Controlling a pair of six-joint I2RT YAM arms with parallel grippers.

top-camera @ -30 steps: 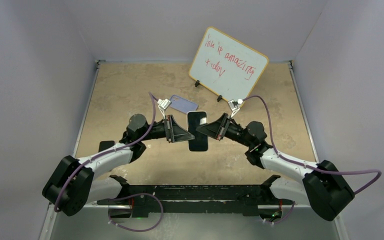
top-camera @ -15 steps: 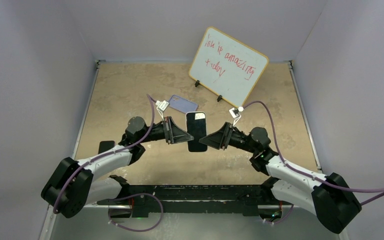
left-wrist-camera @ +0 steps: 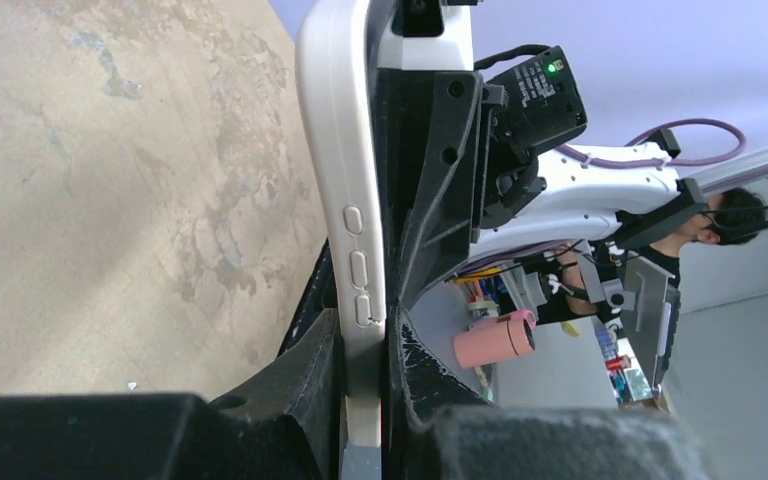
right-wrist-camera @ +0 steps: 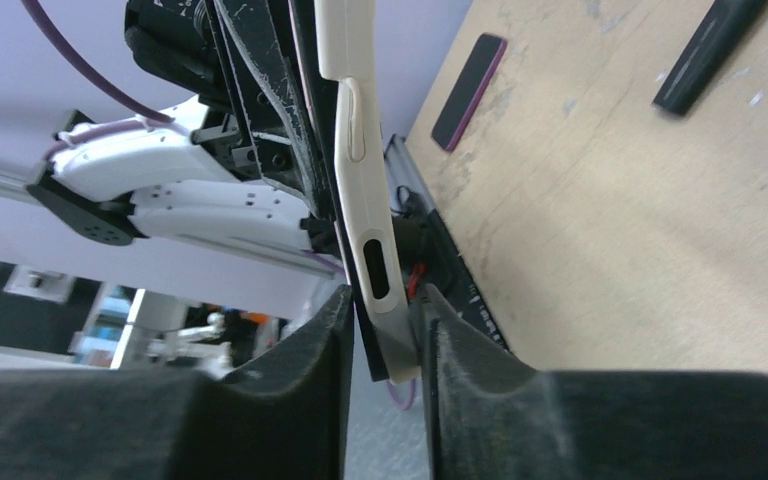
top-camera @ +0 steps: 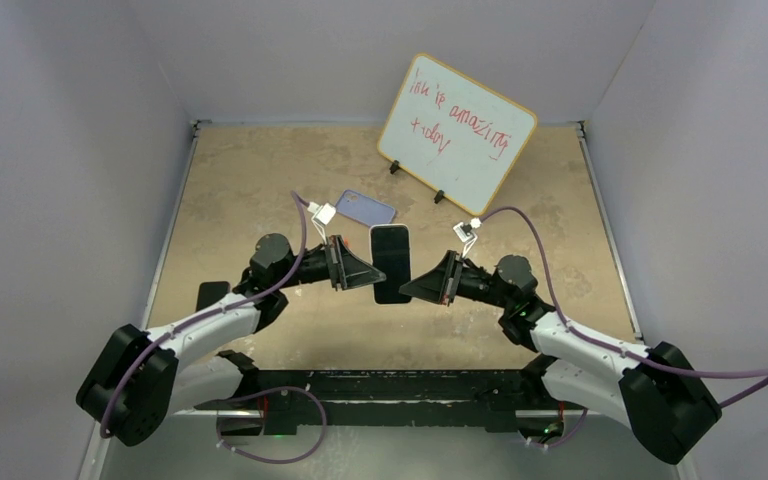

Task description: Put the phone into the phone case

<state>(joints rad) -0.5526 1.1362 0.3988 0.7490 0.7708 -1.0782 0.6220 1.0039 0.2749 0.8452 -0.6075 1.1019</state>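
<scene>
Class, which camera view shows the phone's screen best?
The top external view: the phone faces that camera, nearly all its black screen showing. The left wrist view shows only its pale side edge with buttons; the right wrist view also shows just a pale edge.

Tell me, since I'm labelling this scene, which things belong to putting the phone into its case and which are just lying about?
Job: phone, clamped in the left pincer, right pincer at its opposite edge; pale phone case around the phone.
Lying about: whiteboard with red writing; bluish phone case on the table; small dark flat item at the table's left.
</scene>
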